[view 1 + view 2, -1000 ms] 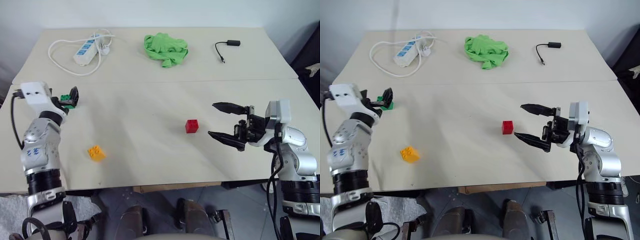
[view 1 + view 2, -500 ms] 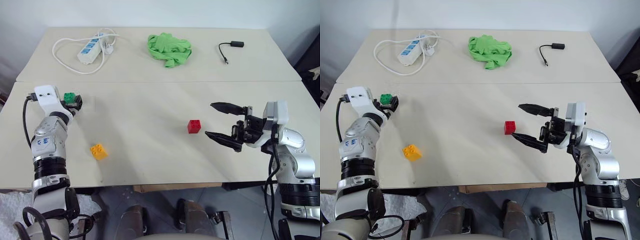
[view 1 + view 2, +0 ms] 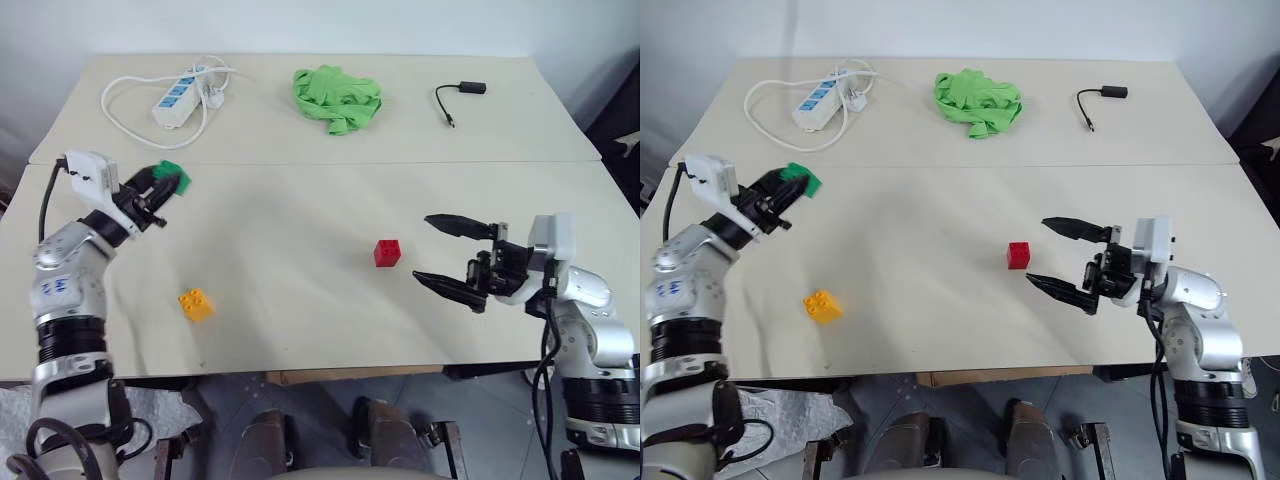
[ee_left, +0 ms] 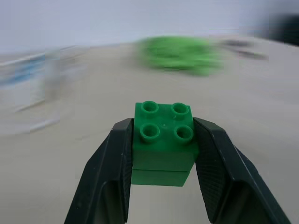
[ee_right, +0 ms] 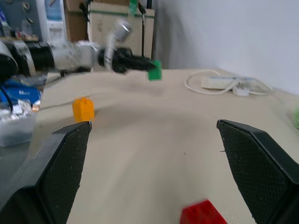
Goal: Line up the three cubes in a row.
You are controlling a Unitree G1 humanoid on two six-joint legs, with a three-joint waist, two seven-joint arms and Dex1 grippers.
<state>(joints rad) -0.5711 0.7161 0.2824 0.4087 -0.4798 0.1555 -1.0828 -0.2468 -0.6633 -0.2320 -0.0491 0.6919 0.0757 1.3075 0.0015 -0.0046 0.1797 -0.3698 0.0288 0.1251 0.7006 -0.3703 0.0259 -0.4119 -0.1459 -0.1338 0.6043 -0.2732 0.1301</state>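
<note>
The left gripper [image 4: 161, 154] was squeezed tight on the green cube [image 4: 163, 140]. One black finger pressed on each side of the cube, and its four round bumps faced up. The gripper held the cube up in the air, above the table [image 3: 280, 240], and the cube did not touch the table.

The red cube [image 3: 387, 252] sat near the middle of the table. The green cube was far from the red cube, off to the robot's left and a bit farther back. The orange-yellow cube [image 3: 195, 303] was also well to the left of the red cube, but closer to the front edge of the table. It lay flat on the table, nearer the front edge than the held green cube was.

The right gripper [image 3: 452, 254] was just to the right of the red cube. Its two fingers were spread wide apart and held nothing. It pointed toward the red cube but did not touch it.

Far behind the red cube lay a bunched-up light green cloth [image 3: 336, 97]. Behind the red cube and to the left was a white power strip [image 3: 174, 96] with a looped cord. Behind it and to the right was a small black cable [image 3: 455, 98]. Nothing lay on the table between the three cubes.
</note>
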